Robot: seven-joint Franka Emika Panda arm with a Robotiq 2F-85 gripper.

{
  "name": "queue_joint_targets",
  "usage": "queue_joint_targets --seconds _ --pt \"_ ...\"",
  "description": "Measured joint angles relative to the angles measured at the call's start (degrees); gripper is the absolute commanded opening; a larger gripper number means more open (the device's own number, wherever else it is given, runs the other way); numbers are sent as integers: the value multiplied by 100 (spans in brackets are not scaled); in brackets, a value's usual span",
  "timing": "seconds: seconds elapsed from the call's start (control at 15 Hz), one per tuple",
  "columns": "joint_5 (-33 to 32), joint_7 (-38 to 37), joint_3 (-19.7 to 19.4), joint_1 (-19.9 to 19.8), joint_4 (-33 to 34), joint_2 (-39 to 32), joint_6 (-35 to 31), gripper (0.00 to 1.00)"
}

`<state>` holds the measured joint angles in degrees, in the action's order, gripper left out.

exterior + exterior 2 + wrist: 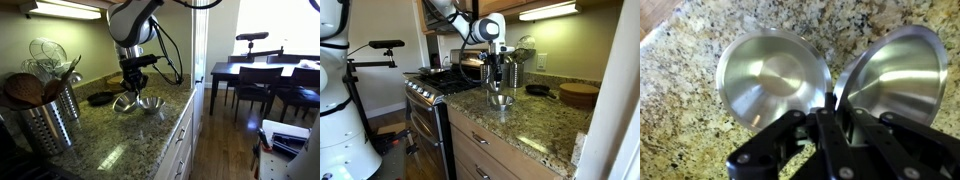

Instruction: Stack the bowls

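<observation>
One shiny steel bowl is on the granite counter, and another is held above it. In the wrist view one bowl (pixel 770 72) sits flat on the left. The other bowl (pixel 898 72) on the right is tilted up, and its rim sits between my fingers. My gripper (pixel 830 102) is shut on that rim. In an exterior view my gripper (pixel 130 86) points down over the tilted bowl (pixel 124 102), with the flat bowl (pixel 151 104) right beside it. In an exterior view (pixel 499 100) the two bowls show as one close pair below my gripper (pixel 496 82).
A perforated steel utensil holder (pixel 50 120) with wooden spoons stands at the counter's near end. A flat black dish (pixel 100 98) lies behind the bowls. A wooden board (pixel 578 95) lies further along the counter. A stove (pixel 438 82) adjoins it. The counter edge (pixel 180 115) is close.
</observation>
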<state>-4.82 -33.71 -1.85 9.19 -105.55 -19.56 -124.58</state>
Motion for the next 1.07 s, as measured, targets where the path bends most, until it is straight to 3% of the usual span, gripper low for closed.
queue_joint_targets --seconds 0.47,1.07 --pt "-92 -337 -237 -137 -437 571 13 8" --pt "-110 -681 -241 -290 -1226 905 22 8"
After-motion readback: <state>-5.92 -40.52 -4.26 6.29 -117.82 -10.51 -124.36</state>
